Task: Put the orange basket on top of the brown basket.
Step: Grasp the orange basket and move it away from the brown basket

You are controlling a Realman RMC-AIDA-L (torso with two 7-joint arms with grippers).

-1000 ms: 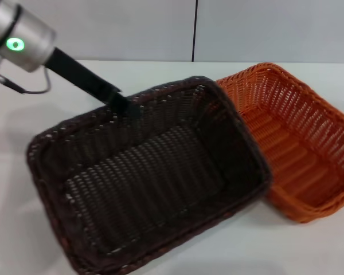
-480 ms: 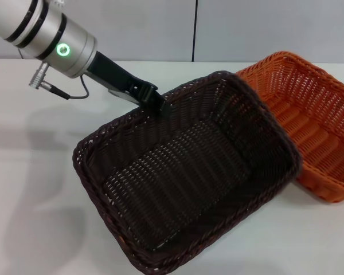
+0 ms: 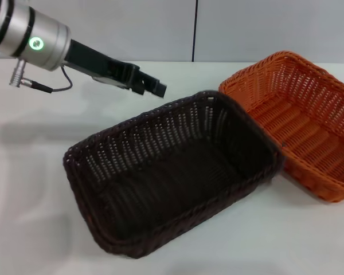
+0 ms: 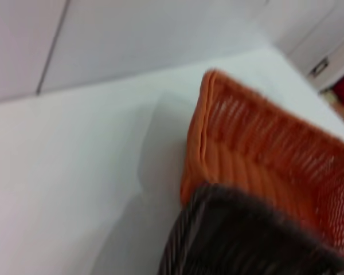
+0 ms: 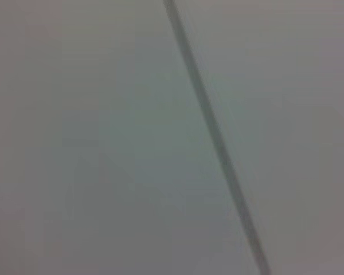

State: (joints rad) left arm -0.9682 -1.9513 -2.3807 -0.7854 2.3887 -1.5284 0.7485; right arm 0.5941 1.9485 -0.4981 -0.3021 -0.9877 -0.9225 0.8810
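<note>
Orange basket behind brown basket

White table spreads before me, bare surface, faint shadows on it. Grey wall panels rise behind table's far edge; dark vertical seam splits panels above table.
</note>
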